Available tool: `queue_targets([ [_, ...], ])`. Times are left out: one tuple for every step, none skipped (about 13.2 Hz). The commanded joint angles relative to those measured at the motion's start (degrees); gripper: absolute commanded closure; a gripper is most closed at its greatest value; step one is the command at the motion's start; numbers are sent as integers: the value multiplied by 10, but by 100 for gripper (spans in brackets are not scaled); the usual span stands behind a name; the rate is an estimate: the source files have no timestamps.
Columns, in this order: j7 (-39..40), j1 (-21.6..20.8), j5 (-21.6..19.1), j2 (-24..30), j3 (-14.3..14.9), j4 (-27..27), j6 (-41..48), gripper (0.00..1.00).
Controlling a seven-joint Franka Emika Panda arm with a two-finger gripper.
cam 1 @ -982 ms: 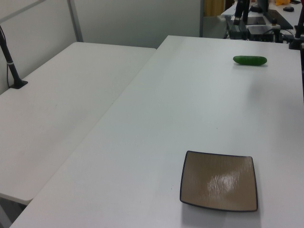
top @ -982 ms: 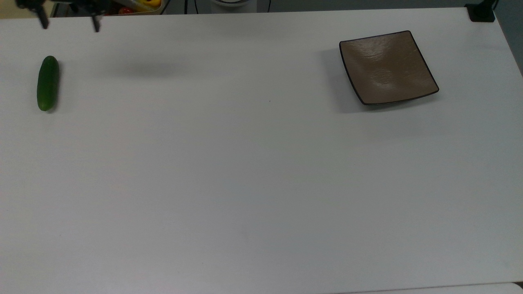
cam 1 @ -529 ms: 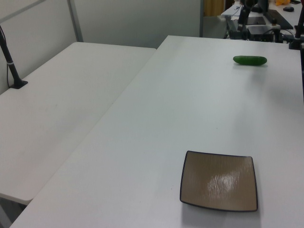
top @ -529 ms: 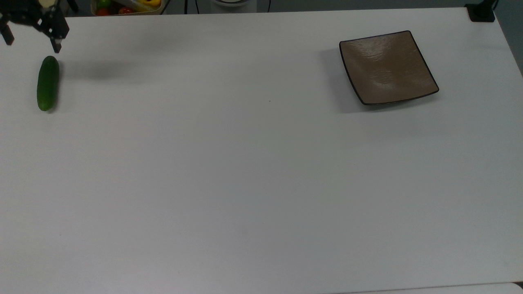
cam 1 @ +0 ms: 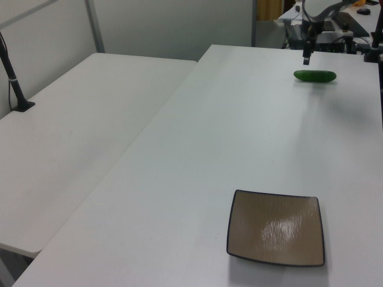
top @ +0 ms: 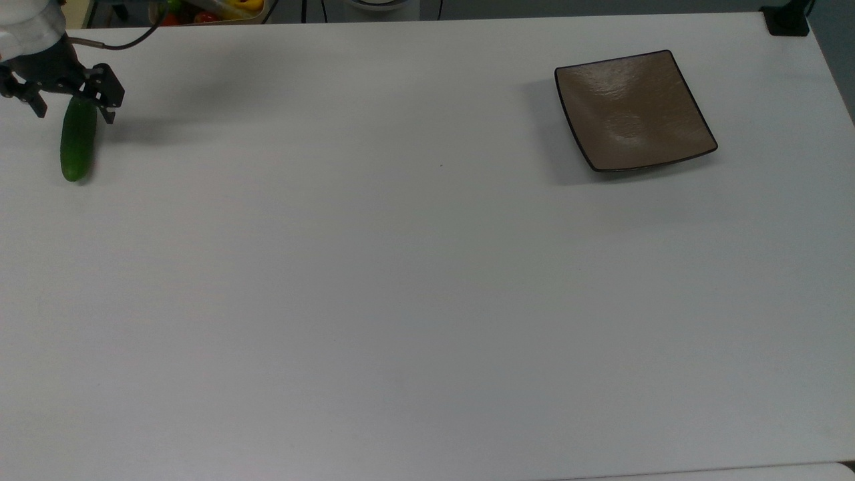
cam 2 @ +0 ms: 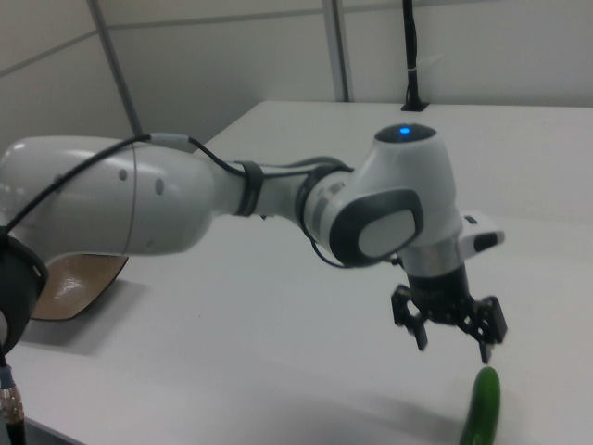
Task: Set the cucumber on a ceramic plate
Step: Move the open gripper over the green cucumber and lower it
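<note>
The dark green cucumber [top: 78, 143] lies flat on the white table [top: 401, 267] at the top view's far left, and also shows as the cucumber [cam 1: 315, 76] and the cucumber [cam 2: 482, 417]. My gripper [top: 72, 110] is open. In the top view its two black fingers stand on either side of the cucumber's upper end. In the right view the gripper [cam 2: 452, 345] hangs a little above that end, apart from it. The gripper [cam 1: 306, 58] is just above the cucumber's left tip in the left view. The square brown ceramic plate [top: 634, 110] sits bare at the top view's upper right.
A bin of yellow and red items [top: 214, 10] stands past the table's far edge in the top view. A black clamp [top: 788, 20] grips the top right corner. In the left view a second white table [cam 1: 72, 119] adjoins on the left, with a black post [cam 1: 15, 84].
The gripper came down from the top view's upper edge and moved left, ending over the cucumber's upper end, still open. Cucumber and plate have not moved.
</note>
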State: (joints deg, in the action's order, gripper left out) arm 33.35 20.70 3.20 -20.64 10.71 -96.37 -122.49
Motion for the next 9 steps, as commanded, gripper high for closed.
queue_targets([
  [20, 7, 29, -17, 8, -25, -55, 0],
  [20, 14, 30, -23, 9, -30, -67, 0],
  [21, 14, 34, -30, 12, -30, -72, 0],
  [21, 14, 42, -37, 17, -30, -80, 0],
  [21, 15, 48, -46, 20, -33, -91, 0],
  [21, 15, 48, -51, 21, -33, -100, 0],
  [21, 15, 48, -56, 21, -37, -104, 0],
  [21, 15, 49, -58, 22, -37, -104, 0],
  [21, 15, 49, -62, 22, -37, -104, 0],
])
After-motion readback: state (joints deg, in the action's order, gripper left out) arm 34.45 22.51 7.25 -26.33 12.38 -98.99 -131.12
